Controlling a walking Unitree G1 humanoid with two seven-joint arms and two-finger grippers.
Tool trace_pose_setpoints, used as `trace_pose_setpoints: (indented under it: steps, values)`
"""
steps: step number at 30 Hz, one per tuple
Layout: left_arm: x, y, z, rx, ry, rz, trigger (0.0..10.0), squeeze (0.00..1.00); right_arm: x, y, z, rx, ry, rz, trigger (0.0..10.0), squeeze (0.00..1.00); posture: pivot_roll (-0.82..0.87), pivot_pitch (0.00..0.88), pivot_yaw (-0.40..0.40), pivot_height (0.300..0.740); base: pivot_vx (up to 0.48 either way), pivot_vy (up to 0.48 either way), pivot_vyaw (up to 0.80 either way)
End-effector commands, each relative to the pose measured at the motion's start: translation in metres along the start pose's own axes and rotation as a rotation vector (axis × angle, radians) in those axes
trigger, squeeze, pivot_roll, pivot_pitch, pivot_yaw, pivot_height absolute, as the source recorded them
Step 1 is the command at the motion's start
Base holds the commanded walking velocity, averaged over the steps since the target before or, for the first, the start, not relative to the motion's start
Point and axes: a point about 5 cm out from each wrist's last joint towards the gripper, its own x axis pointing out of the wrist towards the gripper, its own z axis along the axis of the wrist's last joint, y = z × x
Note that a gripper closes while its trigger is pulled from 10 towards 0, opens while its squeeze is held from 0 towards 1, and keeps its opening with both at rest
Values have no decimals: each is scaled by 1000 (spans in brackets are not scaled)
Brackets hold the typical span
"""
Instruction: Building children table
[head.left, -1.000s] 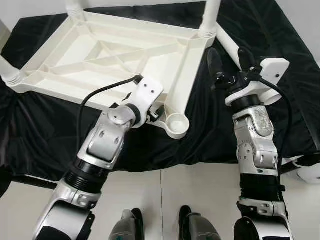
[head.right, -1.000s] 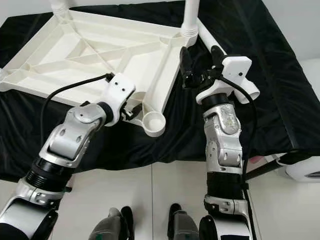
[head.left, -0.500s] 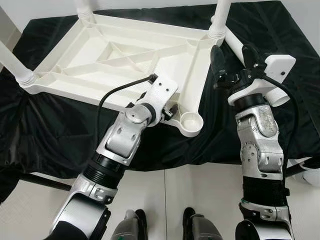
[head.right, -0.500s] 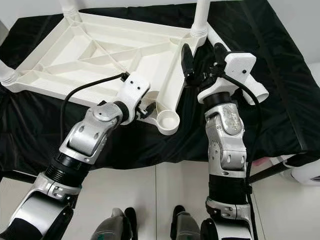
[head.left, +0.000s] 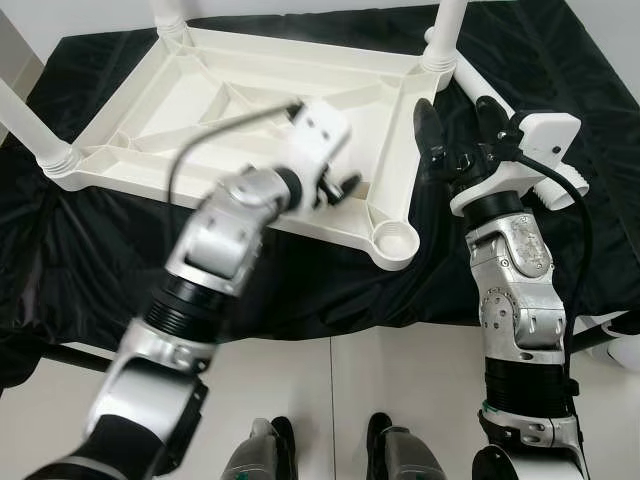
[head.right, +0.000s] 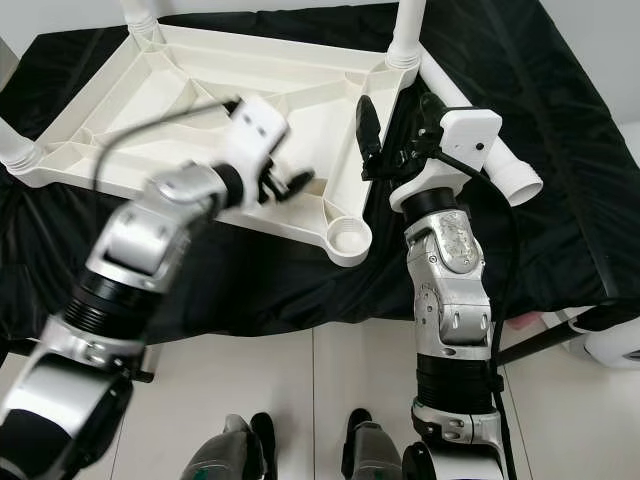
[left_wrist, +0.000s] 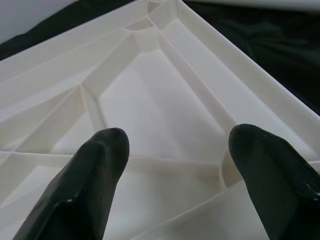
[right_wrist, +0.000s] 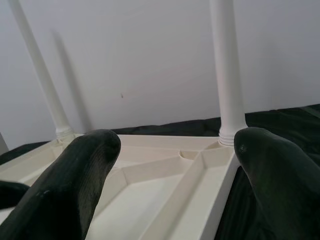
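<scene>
Lying upside down on a black cloth (head.left: 80, 270), white table (head.left: 250, 100) has three legs up and an empty socket (head.left: 392, 240) at 5 o'clock; left gripper (left_wrist: 180, 165) hovers wide, empty over ribs, right gripper (head.left: 455, 125) wide at 3 o'clock, loose leg (head.right: 500, 165) alongside.

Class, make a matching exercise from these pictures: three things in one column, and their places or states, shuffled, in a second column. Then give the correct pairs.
1. left gripper
2. loose white leg
3. empty corner socket

A. lying on the black cloth beside the right gripper
B. at the upturned tabletop's near corner
C. open, above the tabletop's ribs

Pairs: 1-C, 2-A, 3-B
</scene>
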Motion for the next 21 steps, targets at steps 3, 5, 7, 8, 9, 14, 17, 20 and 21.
trace_pose_setpoints:
  steps: [3,5,7,8,9,14,17,20,21]
  values:
    - [-11,15,5,3,-52,-9,10000,0,0,0,-10,8,33,-6,10000,0,-57,212,86,740,0,0,0]
    - [-13,18,3,-11,-62,1,10000,0,2,-2,-11,4,37,-12,10000,0,-64,217,86,740,0,0,0]
    - [-13,20,-1,-18,-62,19,10000,0,5,-5,-11,-5,40,-22,10000,0,-61,218,85,740,0,0,0]
    - [-13,20,-1,-18,-62,19,10000,0,5,-5,-11,-5,40,-22,10000,0,-61,218,85,740,0,0,0]
    - [-12,21,-7,-36,-51,28,10000,0,6,-8,-12,-16,45,-31,10000,0,-62,215,85,740,0,0,0]
    - [-12,22,-23,-46,-11,72,10000,0,8,-18,-14,-48,65,-81,10000,0,-73,201,88,740,0,0,0]
    - [-12,19,-33,-73,12,102,10000,0,10,-30,-15,-74,92,-137,10000,0,-75,178,86,740,0,0,0]
    - [-13,17,-38,-100,17,121,10000,0,12,-41,-15,-121,110,-185,10000,0,-73,167,84,740,0,0,0]
    - [-14,15,-37,-119,11,126,10000,0,14,-48,-14,-150,116,-210,10000,0,-72,162,82,740,0,0,0]
